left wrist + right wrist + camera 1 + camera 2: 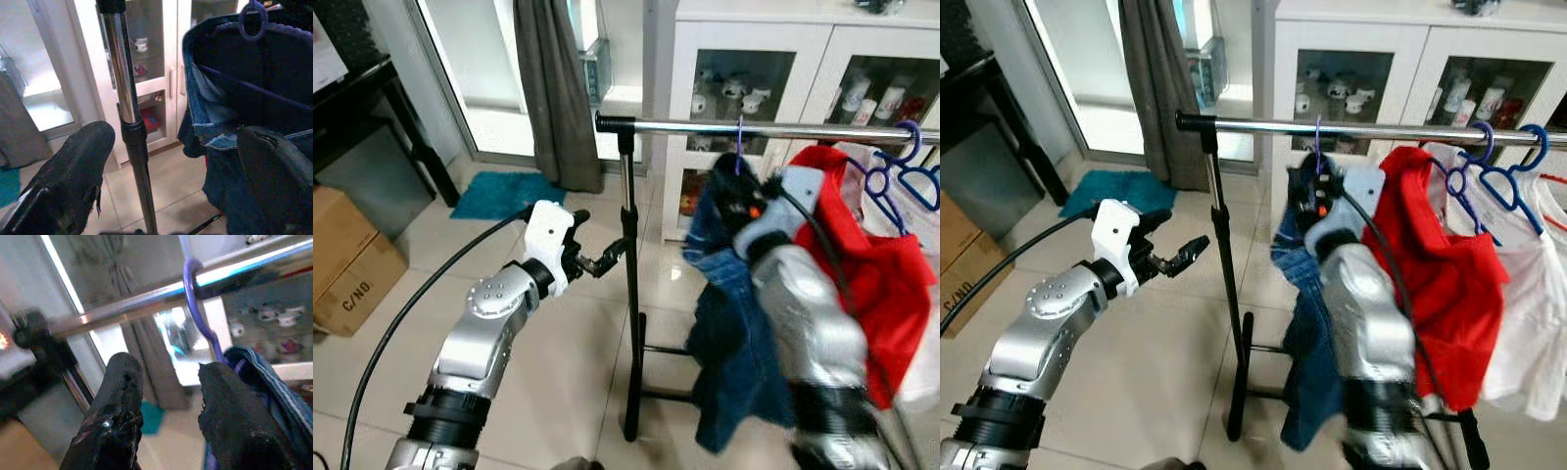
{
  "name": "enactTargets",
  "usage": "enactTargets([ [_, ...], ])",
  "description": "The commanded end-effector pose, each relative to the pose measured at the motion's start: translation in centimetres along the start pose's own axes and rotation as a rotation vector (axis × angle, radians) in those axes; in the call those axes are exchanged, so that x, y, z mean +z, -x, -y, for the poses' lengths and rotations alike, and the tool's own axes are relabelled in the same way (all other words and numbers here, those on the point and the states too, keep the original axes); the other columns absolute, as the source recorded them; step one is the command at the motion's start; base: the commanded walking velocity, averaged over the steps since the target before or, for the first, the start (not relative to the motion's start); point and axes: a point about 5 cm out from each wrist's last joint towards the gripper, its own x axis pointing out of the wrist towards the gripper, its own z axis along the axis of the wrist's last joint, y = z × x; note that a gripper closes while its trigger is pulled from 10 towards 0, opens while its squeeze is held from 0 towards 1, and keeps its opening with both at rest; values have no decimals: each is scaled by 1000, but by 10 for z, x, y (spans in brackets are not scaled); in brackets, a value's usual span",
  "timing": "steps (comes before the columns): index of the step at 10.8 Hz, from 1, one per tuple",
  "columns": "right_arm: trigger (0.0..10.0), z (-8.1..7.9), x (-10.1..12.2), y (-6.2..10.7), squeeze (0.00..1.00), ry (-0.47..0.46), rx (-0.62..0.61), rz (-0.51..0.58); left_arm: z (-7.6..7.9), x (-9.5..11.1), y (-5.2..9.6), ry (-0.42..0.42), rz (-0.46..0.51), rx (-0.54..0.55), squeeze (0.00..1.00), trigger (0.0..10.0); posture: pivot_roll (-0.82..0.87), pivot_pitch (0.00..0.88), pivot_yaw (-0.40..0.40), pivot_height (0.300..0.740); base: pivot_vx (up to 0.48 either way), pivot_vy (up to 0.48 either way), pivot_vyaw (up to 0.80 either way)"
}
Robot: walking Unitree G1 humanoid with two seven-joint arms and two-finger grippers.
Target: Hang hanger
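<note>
Head stereo pair looks forward and down, medium range; both eyes share garment rail (pixel 754 127), upright pole (pixel 628 294), white cabinet (pixel 1371 59). Left wrist camera looks along left pincer (pixel 171 181) at pole, close. Right wrist camera looks up along right pincer (pixel 168 396) at rail, very close, purple hanger hook (pixel 193 289) shared with head views.
</note>
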Motion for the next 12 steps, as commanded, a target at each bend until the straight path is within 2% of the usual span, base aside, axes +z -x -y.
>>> enactTargets([
  [1, 10000, 1, 3, -3, 467, -56, 11, 57, -6, 2, 1, -15, -2, 24, 0, 10000, -91, 0, 91, 740, 0, 0, 0],
  [2, 10000, 2, -5, -7, 1000, -98, 34, 83, -6, 2, 2, -18, -4, 30, 0, 10000, -80, 0, 83, 740, 0, 0, 0],
  [3, 10000, 3, -12, -9, 1000, -94, 46, 91, -7, 2, 4, -21, -4, 43, 0, 10000, -67, 0, 70, 740, 0, 0, 0],
  [4, 10000, 5, -17, -12, 1000, -41, 51, 97, -8, 3, 4, -21, 0, 48, 0, 10000, -67, 0, 65, 740, 0, 0, 0],
  [5, 10000, 3, -19, -13, 1000, -63, 93, 131, -9, 1, 5, -20, -1, 54, 0, 10000, -80, 0, 69, 740, 0, 0, 0],
  [7, 10000, 6, -16, -10, 1000, 59, 110, 220, -9, -1, 3, -20, -4, 57, 0, 10000, -89, 0, 72, 740, 0, 0, 0],
  [8, 10000, 5, -8, -4, 1000, 195, 132, 323, -9, -1, 4, -24, -1, 66, 0, 10000, -83, 0, 65, 740, 0, 0, 0],
  [10, 10000, -5, -1, 2, 1000, 331, 194, 427, -10, -4, 4, -26, -9, 71, 0, 10000, -97, 0, 76, 740, 0, 0, 0],
  [11, 10000, -2, -6, 0, 1000, 368, 157, 394, -9, -3, 1, -28, -8, 74, 0, 10000, -86, 0, 62, 740, 0, 0, 0],
  [12, 10000, -1, -17, -2, 0, 349, 170, 340, -10, -2, 1, -29, -1, 85, 0, 10000, -81, 0, 54, 740, 0, 0, 0],
])
